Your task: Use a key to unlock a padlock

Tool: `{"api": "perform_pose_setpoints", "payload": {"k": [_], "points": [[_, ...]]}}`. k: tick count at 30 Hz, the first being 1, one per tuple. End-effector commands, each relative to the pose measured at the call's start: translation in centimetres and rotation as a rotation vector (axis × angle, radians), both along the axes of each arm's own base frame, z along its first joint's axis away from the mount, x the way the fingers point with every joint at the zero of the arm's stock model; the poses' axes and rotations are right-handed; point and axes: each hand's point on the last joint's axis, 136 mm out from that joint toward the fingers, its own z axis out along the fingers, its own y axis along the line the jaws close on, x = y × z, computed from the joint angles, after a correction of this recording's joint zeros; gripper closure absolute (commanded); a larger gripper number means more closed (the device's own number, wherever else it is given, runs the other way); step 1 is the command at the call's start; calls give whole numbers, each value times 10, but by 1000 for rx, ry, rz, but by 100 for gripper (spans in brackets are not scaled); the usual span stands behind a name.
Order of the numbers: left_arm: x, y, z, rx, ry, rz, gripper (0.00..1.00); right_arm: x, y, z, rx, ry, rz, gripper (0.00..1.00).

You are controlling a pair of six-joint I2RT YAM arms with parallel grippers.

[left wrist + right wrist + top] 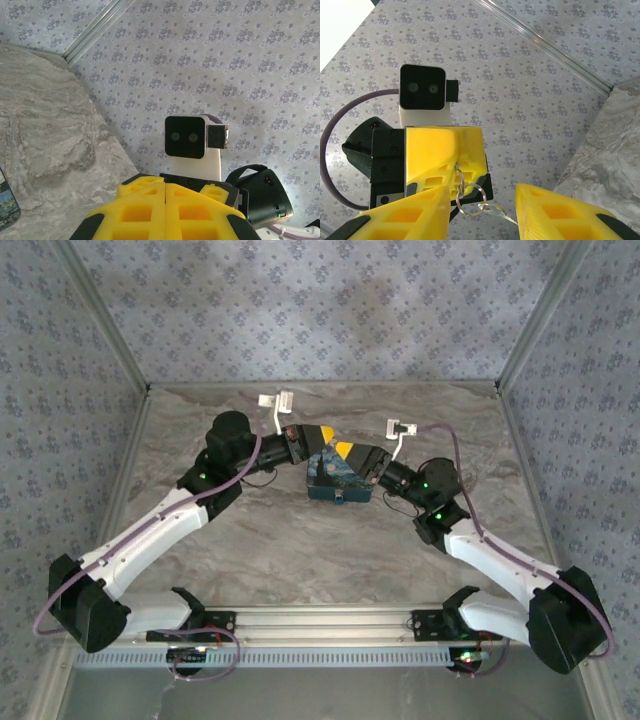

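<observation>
My left gripper [322, 436] is shut, its yellow fingers [432, 155] pinching a small chain of silvery key rings [470, 197]. From the lowest ring dangles the key [496, 212], thin and pale, with its blade pointing right. My right gripper [482, 200] faces the left one tip to tip, and its jaws stand open on either side of the rings and key without touching them. In the top view both grippers meet above the blue-and-yellow painted box [335, 480]. In the left wrist view the pads [165, 200] press flat together. The padlock is hidden.
The painted box sits mid-table on the grey marbled surface [300, 550], and its corner shows in the left wrist view [6, 202]. Patterned walls with metal corner posts [530, 330] close in the back and sides. An aluminium rail [320, 620] runs along the near edge.
</observation>
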Motion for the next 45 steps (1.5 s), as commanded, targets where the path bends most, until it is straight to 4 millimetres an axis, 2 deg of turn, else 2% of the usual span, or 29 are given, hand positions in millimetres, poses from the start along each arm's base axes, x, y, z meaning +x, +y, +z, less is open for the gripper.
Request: {"api": "perform_pose_setpoints", "payload": {"k": [1,12,16,23,27,30,35,40,45], "points": [[-10,-1,18,-45,-44,-30,100,-8,3,25,43,-66,34,58],[-9,-3,9,-34,-29,-32,100,-11,4,38,70,-96,41,55],[-8,-4,8,-38,-26,-30,100,-13,5,41,78,-99,51,61],[-8,-2,12,-49,-34,-24,100,-11,9,34,66,-79,61,70],[-8,-2,14,-60,-37,-21,100,-9,12,30,61,-69,63,71],[-8,-1,15,-62,-41,-17,100,-9,12,29,63,-66,60,81],[-10,1,16,-65,-45,-15,100,-10,8,31,68,-74,46,86],[-11,4,13,-65,-43,-6,100,-11,5,32,61,-83,32,100],[-13,7,15,-64,-50,3,100,-13,4,32,50,-94,29,100]]}}
